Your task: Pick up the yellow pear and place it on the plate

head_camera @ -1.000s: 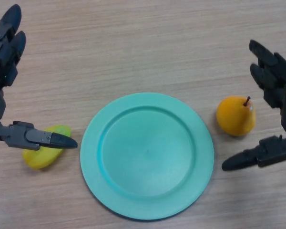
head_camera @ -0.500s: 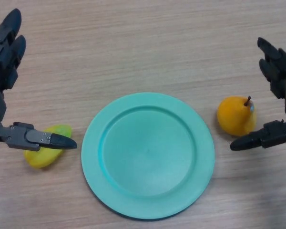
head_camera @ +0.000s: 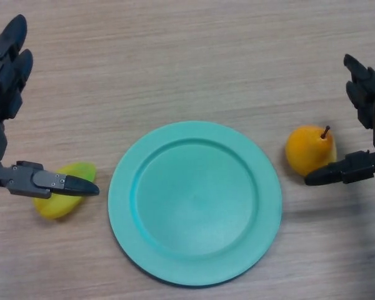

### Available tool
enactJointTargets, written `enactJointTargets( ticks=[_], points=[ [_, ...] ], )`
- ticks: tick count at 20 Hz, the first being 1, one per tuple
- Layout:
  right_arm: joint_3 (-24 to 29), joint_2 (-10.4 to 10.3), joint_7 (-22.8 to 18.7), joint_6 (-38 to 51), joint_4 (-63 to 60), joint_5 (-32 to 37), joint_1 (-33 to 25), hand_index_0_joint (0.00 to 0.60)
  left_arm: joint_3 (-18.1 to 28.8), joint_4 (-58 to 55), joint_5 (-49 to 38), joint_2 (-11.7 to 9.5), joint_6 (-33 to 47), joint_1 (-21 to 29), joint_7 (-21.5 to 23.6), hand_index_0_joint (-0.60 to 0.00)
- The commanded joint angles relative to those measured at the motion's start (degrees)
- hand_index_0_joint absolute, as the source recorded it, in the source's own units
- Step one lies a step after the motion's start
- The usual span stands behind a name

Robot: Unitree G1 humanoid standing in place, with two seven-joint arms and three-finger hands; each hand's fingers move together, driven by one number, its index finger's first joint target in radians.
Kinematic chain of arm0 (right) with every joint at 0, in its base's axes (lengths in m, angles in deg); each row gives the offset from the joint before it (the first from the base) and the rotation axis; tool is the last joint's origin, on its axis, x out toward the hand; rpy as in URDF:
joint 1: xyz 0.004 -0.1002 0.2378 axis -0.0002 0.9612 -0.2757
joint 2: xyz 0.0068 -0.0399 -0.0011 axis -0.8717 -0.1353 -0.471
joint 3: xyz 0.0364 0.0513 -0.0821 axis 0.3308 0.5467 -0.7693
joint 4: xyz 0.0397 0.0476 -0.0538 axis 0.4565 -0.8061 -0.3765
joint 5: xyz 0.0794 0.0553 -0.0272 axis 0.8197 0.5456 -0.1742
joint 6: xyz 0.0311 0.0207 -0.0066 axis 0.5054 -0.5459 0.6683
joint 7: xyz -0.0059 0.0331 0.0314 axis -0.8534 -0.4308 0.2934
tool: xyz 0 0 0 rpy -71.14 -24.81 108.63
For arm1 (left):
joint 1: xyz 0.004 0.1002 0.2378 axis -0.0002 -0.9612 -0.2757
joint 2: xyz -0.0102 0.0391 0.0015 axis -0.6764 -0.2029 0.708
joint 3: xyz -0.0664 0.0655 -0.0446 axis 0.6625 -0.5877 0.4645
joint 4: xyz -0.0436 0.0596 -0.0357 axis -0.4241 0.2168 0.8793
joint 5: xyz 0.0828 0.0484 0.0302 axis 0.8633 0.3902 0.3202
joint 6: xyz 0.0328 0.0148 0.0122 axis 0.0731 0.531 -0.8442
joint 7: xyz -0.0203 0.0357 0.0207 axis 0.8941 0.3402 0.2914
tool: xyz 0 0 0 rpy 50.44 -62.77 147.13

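Note:
The yellow-orange pear [head_camera: 307, 149] stands upright on the wooden table, right of the teal plate [head_camera: 195, 202], apart from it. My right hand [head_camera: 369, 125] is open at the right edge, fingers to the right of the pear. Its thumb [head_camera: 337, 171] lies along the pear's lower right side, close to it or touching. My left hand [head_camera: 3, 94] is open at the left edge; its thumb [head_camera: 50, 182] reaches over a yellow-green fruit [head_camera: 64, 198].
The yellow-green fruit lies on the table left of the plate, partly hidden under my left thumb. The wooden table top [head_camera: 194, 56] stretches beyond the plate.
My right hand has moved forward and down; its thumb went from below the pear to the pear's lower right side. The left hand has hardly moved.

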Motion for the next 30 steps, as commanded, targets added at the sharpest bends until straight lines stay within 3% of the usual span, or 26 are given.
enactJointTargets(
  ticks=[1,13,15,16,18,25,30],
  points=[
    [1.80,2.31,-2.87,10.34,-0.39,1.73,-4.70,0.000,4.53,-2.58,-1.92,-2.74,7.73,1.33,2.69,0.000],
    [-0.44,-1.09,-1.46,12.83,-15.16,2.91,-9.31,0.000,5.50,-1.35,-1.37,-3.18,7.81,1.18,2.29,0.000],
    [-0.41,-1.30,-1.24,12.17,-16.05,3.48,-9.66,0.200,5.63,-1.07,-1.11,-3.18,8.26,1.06,2.38,0.000],
    [-0.33,-1.48,-1.07,11.24,-16.32,4.25,-9.86,0.349,5.82,-0.98,-1.05,-3.25,8.34,0.95,2.36,0.000],
    [-0.33,-1.64,-1.83,9.59,-18.75,4.59,-11.07,0.582,6.58,-0.67,-1.00,-3.59,8.13,0.83,2.41,0.000],
    [0.21,-0.77,-5.66,13.20,-19.97,5.82,-12.62,0.600,6.74,0.28,-0.43,-3.79,8.52,0.71,2.46,0.000],
    [-0.14,-2.51,-5.39,-0.09,0.99,11.43,-7.96,0.600,5.80,0.86,-0.12,-3.96,8.05,1.49,2.26,0.000]
  ],
)
